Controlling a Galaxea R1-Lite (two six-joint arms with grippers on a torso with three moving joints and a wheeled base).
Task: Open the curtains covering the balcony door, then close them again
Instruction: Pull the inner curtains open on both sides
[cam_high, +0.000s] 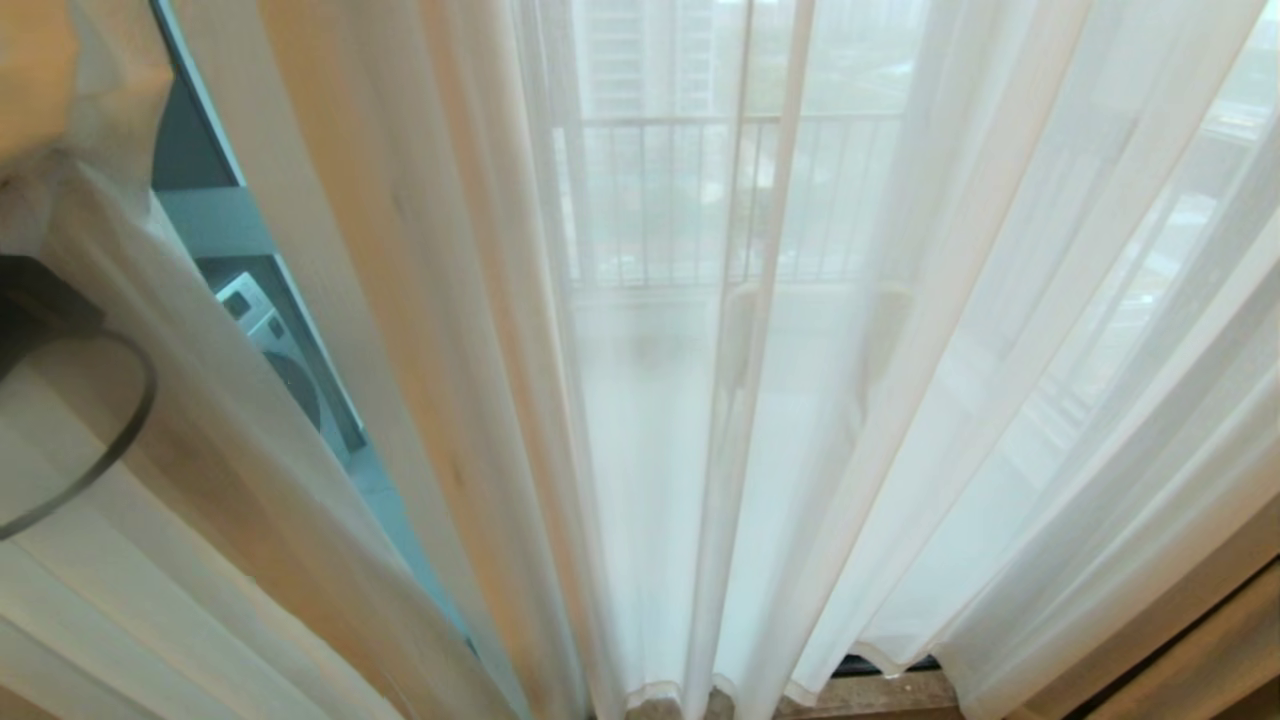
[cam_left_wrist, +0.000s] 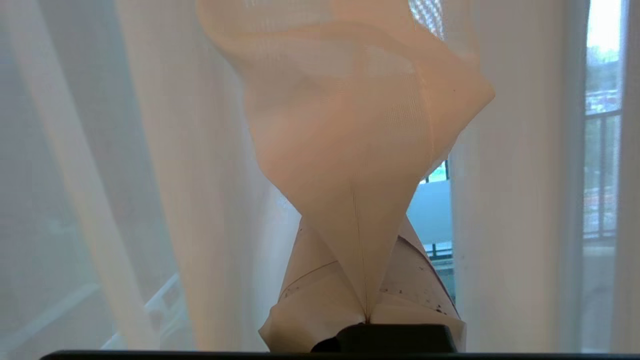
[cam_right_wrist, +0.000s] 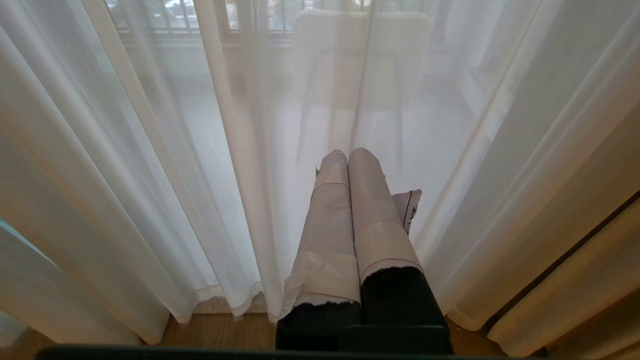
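curtains: sheer white see-through panels (cam_high: 900, 350) hang in long vertical folds down to the floor, across nearly the whole head view. a narrow gap shows toward the left, where a blue-grey slice of the balcony comes through.
balcony door: behind the fabric. its glass (cam_high: 660, 200) and a thin upright line of the frame show faintly through the sheers, with a railing beyond.
left gripper: the left gripper (cam_left_wrist: 367, 312) has its taped jaws closed on a pinch of curtain. from that pinch the cloth fans up in a twisted cone, drawn taut. in the head view the arm is only a dark shape behind fabric at the left edge.
right gripper: the right gripper (cam_right_wrist: 347, 165) is low in front of the curtains, jaws pressed together on nothing, pointing at the fabric but apart from it, to my eye idle.
weight: i'd judge it very light, with little drag beyond the rail above.
stiffness: soft and limp. it bunches and twists rather than pushing back, so a pull only carries along the fold that is held.
grip: thin weave looks slippery, and a small pinch could slide out. gathering several folds would hold better.
where to hold: near a panel's leading edge, beside the gap, at about the height of the present pinch.
fragility: open mesh could snag or stretch under a sharp tug.
hem: the thin bottom edge (cam_high: 880, 665) hangs just at the floor.
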